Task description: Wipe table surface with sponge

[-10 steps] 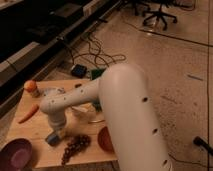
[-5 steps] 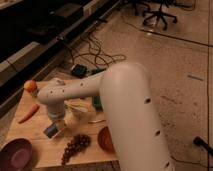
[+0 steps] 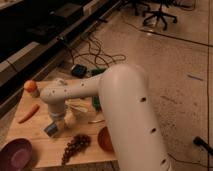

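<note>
- Gripper (image 3: 55,125) is over the bench (image 3: 37,140), holding the sponge (image 3: 49,132). It is shut and appears clamped on the sponge.
- Sponge: a blue-grey block held at the gripper's end, between the carrot (image 3: 28,113) and the grapes (image 3: 76,145).
- Change: compared with one second ago, gripper and sponge both sit a bit further up the bench, away from the near edge. They shift together. Over the last half second there is almost no shift.
- Carrot, purple bowl (image 3: 17,152), grapes and brown dish (image 3: 103,140) are in the same spots as before; nothing knocked.
- Meaning: the sponge travelling with the gripper suggests it is gripped, but whether it touches the wood isn't clear, so I can't say if a wipe stroke is under way. Can't say what the pause means either.
- Progress: early. I can't tell if that travel wipes anything, and the open wood is still left.
- Next move probably calls for making sure the sponge is on the wood and sweeping along the free lane mid-bench.
- Risk: grapes and carrot are near the sponge on either side. A wide sweep could shove them, and the grapes could roll off the near edge.
</note>
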{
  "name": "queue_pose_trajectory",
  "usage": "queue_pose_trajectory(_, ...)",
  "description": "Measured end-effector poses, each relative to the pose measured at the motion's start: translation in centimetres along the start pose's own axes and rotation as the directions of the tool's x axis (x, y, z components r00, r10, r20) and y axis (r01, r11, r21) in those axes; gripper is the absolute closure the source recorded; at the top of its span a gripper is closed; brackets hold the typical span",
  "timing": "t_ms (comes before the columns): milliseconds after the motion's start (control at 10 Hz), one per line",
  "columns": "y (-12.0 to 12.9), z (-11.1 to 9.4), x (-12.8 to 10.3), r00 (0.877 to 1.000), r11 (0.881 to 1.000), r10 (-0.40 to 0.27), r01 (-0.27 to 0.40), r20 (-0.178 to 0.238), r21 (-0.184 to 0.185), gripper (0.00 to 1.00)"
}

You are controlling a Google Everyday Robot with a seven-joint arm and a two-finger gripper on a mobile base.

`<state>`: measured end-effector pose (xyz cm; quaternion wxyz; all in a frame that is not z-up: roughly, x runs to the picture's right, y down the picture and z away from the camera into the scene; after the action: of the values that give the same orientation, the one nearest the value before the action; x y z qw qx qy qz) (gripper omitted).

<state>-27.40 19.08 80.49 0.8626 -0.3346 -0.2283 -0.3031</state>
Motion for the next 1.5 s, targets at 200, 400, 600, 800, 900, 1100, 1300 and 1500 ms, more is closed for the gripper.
queue_pose_trajectory(200, -0.5, 0.5, 0.4, 1.000, 1.000, 0.020, -0.020, -0.006, -0.002, 1.00)
queue_pose_trajectory(400, -0.7, 0.7, 1.2, 0.999, 0.999, 0.052, -0.052, -0.007, -0.002, 1.00)
queue_pose_trajectory(600, -1.0, 0.6, 2.3, 0.996, 0.996, 0.085, -0.085, -0.008, 0.000, 1.00)
queue_pose_trajectory(800, -2.2, 0.2, 2.9, 0.995, 0.995, 0.097, -0.097, -0.013, 0.007, 1.00)
queue_pose_trajectory(900, -2.8, 0.1, 2.8, 0.996, 0.996, 0.094, -0.094, -0.014, 0.010, 1.00)
queue_pose_trajectory(1100, -4.2, -0.2, 2.7, 0.996, 0.996, 0.087, -0.087, -0.009, 0.019, 1.00)
queue_pose_trajectory(1300, -5.9, -0.6, 2.7, 0.997, 0.996, 0.079, -0.079, 0.009, 0.034, 1.00)
queue_pose_trajectory(1500, -7.3, -0.3, 1.9, 0.998, 0.998, 0.056, -0.057, 0.025, 0.036, 1.00)
